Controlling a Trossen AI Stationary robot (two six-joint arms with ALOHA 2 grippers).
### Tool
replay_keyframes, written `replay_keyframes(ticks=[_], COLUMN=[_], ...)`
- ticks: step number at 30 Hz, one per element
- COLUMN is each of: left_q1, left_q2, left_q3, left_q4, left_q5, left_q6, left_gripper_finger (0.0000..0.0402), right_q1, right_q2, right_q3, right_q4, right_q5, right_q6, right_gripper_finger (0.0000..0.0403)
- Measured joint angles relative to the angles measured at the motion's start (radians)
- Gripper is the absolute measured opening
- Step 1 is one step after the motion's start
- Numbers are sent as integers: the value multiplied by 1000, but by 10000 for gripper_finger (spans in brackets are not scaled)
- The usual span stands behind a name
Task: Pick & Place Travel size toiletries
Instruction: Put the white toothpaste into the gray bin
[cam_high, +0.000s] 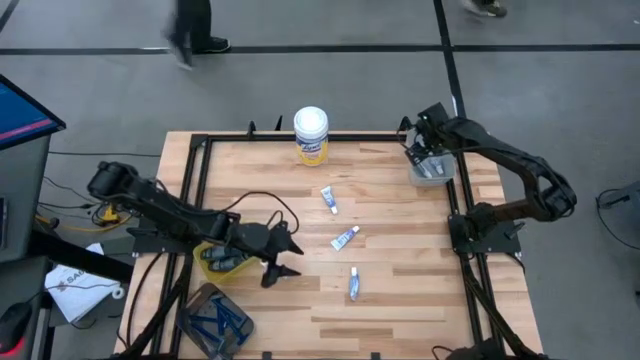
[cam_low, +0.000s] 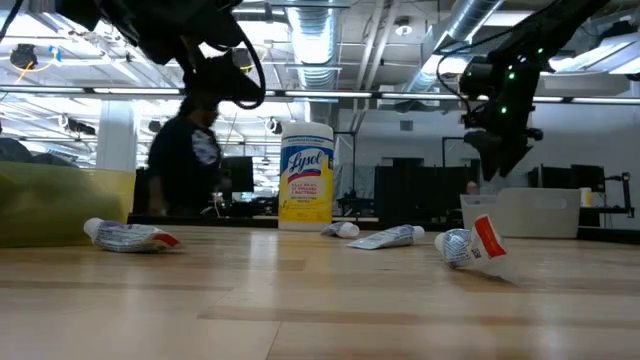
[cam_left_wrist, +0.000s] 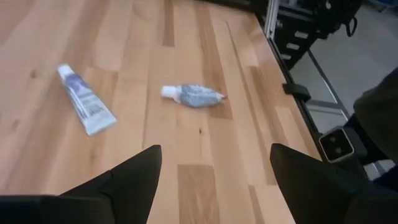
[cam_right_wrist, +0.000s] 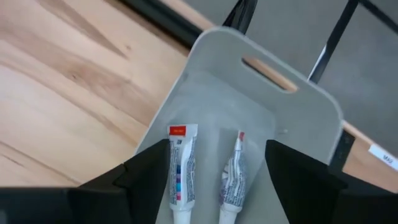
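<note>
High view, items listed from the worktop's left edge to its right: yellow bin (cam_high: 222, 259) at the left edge, holding dark items too small to tell apart; clear container (cam_high: 213, 320) of dark blue sticks at the near-left corner; left gripper (cam_high: 283, 259) just right of the yellow bin, high over the wood, jaws spread wide and holding nothing; white canister (cam_high: 311, 135) with yellow label upright at the far edge; three small white tubes loose mid-worktop, one (cam_high: 329, 200) toward the canister, one (cam_high: 345, 237) central, one (cam_high: 354, 284) nearer the near edge, all well apart; right gripper (cam_high: 425, 150) at the far-right corner, above the grey bin (cam_high: 432, 172), jaws wide, empty; right wrist view shows two tubes (cam_right_wrist: 181, 177) lying side by side inside that bin.
</note>
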Motion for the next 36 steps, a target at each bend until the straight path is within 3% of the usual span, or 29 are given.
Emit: replay_keyframes(ticks=[8, 16, 23, 36], left_q1=[-30, -30, -26, -36], left_q2=[25, 25, 25, 156], left_q3=[1, 142, 212, 212], left_q4=[-26, -264, -467, -562], left_q5=[52, 83, 98, 142], left_q6=[-41, -51, -58, -72], left_gripper_finger=[297, 297, 297, 297], right_q1=[0, 0, 0, 0], right_q2=[-114, -192, -207, -206], right_q3=[0, 0, 1, 1], right_q4=[1, 3, 4, 8], right_q5=[-8, -37, -44, -60], right_q6=[0, 29, 45, 44], right_gripper_finger=[255, 255, 255, 255])
